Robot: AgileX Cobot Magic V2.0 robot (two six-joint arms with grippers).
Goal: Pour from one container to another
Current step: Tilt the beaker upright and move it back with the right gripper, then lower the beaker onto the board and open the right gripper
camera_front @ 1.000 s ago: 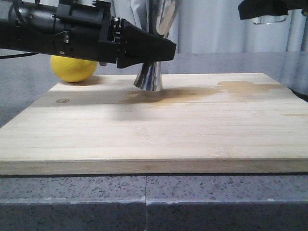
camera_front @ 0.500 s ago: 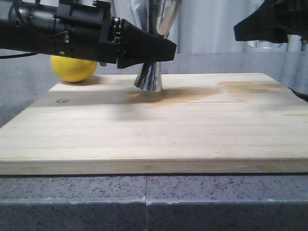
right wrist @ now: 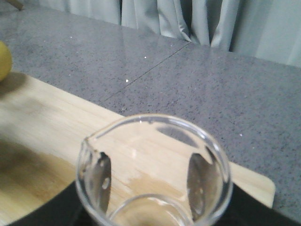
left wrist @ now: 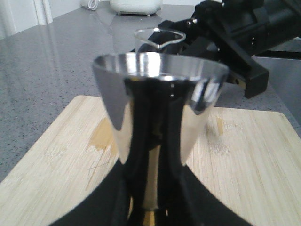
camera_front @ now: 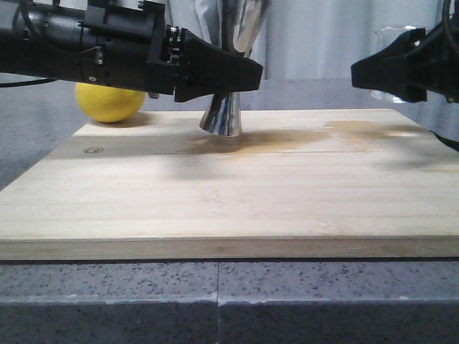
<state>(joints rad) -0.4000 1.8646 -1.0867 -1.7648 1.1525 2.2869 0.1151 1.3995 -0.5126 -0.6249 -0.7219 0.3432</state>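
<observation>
The steel jigger (camera_front: pixel 222 116) stands upright on the wooden board (camera_front: pixel 237 193) near its far edge. My left gripper (camera_front: pixel 247 73) is shut on its narrow waist. The left wrist view shows the jigger (left wrist: pixel 157 108) close up, its gold band low between the left gripper's (left wrist: pixel 153 205) jaws. My right gripper (camera_front: pixel 360 74) hangs over the board's far right corner, shut on the clear glass beaker (camera_front: pixel 399 33), which stands upright. In the right wrist view the beaker (right wrist: pixel 153 165) fills the right gripper (right wrist: pixel 150 188), with dark fingers (right wrist: pixel 99 181) on both sides. The beaker's base shows below the fingers.
A yellow lemon (camera_front: pixel 109 102) lies on the board's far left corner. A brownish stain (camera_front: pixel 358 130) marks the board between jigger and right corner. Curtains hang behind. From the left wrist, the right arm (left wrist: pixel 244 33) is seen beyond the jigger.
My right gripper has come down with the beaker from the upper right corner of the front view toward the board. The left gripper and jigger have not moved.
</observation>
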